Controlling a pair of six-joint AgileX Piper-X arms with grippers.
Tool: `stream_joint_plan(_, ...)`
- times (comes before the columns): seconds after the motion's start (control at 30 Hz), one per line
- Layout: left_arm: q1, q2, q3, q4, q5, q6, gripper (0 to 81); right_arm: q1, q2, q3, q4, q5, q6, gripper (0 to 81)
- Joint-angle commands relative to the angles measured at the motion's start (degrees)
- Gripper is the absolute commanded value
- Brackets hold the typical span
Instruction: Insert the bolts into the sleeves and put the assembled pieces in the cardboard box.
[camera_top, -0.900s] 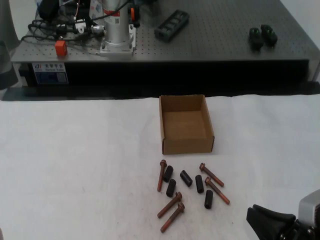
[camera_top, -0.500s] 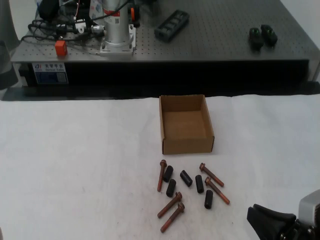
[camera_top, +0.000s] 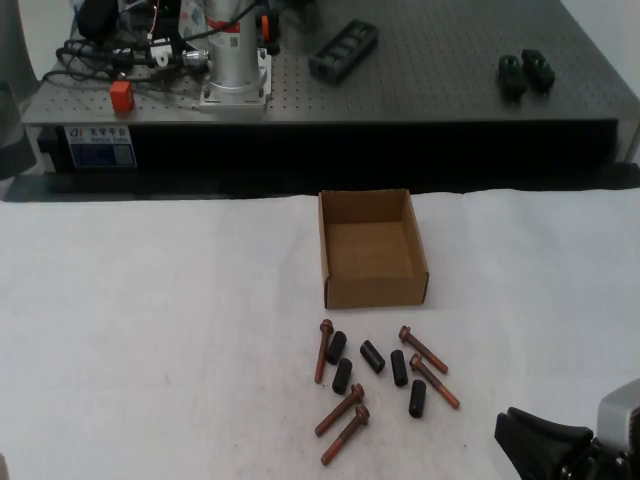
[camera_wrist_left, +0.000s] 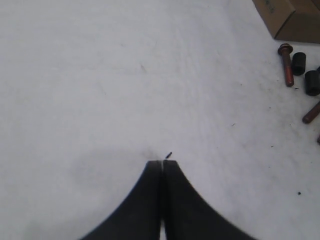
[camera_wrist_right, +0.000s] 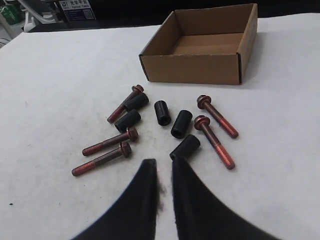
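Currently the bolts (camera_wrist_right: 216, 144) and sleeves (camera_wrist_right: 181, 123) lie crowded together near the empty box (camera_wrist_right: 190, 70). Empty and barely parted, the right claw (camera_wrist_right: 164, 162) hangs beside one sleeve; the left claw (camera_wrist_left: 162, 161) is pressed closed. Descending that narrow would likely knock the sleeve rolling.

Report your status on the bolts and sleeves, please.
Left end effector shut, right end effector slightly open, both empty. Bolts, sleeves loose, unassembled. Cardboard box empty.
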Motion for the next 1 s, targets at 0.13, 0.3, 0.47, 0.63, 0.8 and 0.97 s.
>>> stream_joint_plan(0.13,0.14,-0.40,0.02,-3.84,-0.12,-6.20,0.7,0.19,-0.48,-0.69,-3.82,-0.71,4.04,9.5)
stream_joint_plan(0.3,0.14,0.10,0.02,-21.41,7.97,0.59,0.6,0.19,0.72,-5.48,-2.09,-3.96,6.22,9.9)
stream_joint_plan(0.47,0.14,7.06,-0.13,-28.44,10.85,6.42,17.2,-0.35,12.89,-19.68,15.35,-1.67,-0.33,21.1)
stream_joint_plan(0.63,0.14,21.55,-2.59,-30.26,14.81,7.19,34.9,-1.39,33.04,-33.95,28.35,-1.67,-11.24,25.0)
stream_joint_plan(0.8,0.14,35.49,-9.71,-30.26,19.69,14.19,29.7,-2.03,53.81,-49.15,36.01,2.86,-18.57,25.0)
stream_joint_plan(0.97,0.14,45.64,-15.93,-30.26,22.89,14.49,28.2,-3.08,68.58,-63.39,42.26,6.15,-23.61,25.0)
